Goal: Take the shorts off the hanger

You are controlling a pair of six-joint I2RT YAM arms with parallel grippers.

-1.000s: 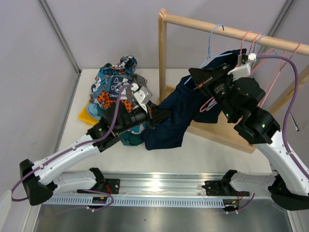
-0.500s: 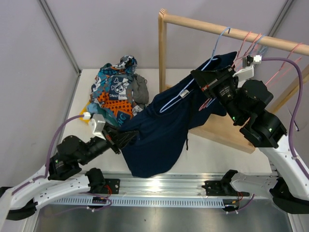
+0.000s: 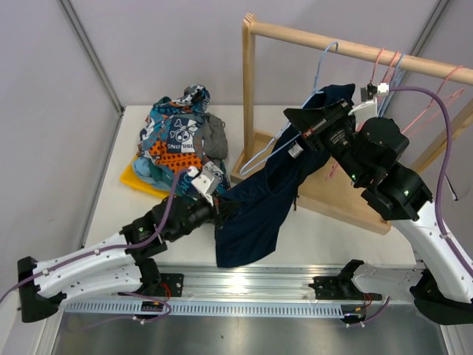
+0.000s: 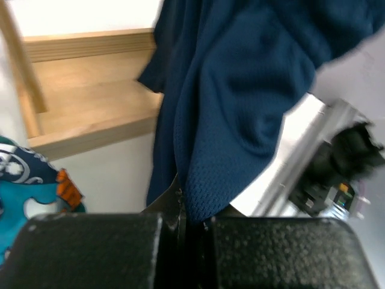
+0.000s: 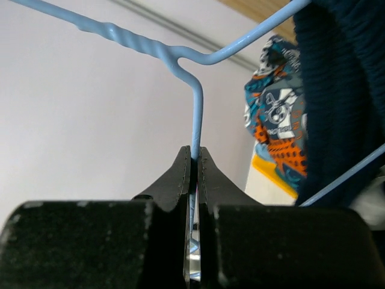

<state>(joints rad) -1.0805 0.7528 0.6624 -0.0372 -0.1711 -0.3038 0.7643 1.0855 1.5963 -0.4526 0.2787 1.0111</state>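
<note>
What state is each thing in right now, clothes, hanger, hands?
Navy shorts: draped on the blue hanger, trailing to the table.
Blue hanger: hook up at the wooden rail.
Left hand: shut on the navy shorts.
Right hand: shut on the blue hanger.
Pile of shorts: heaped on the table, untouched.

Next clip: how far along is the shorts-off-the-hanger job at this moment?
Done: several shorts, patterned and grey among them, lie in a pile at the back left of the table. In hand: the left gripper is shut on the navy shorts, and the right gripper is shut on the light blue hanger. The shorts drape over part of it, not yet free. Left: pull them clear.
</note>
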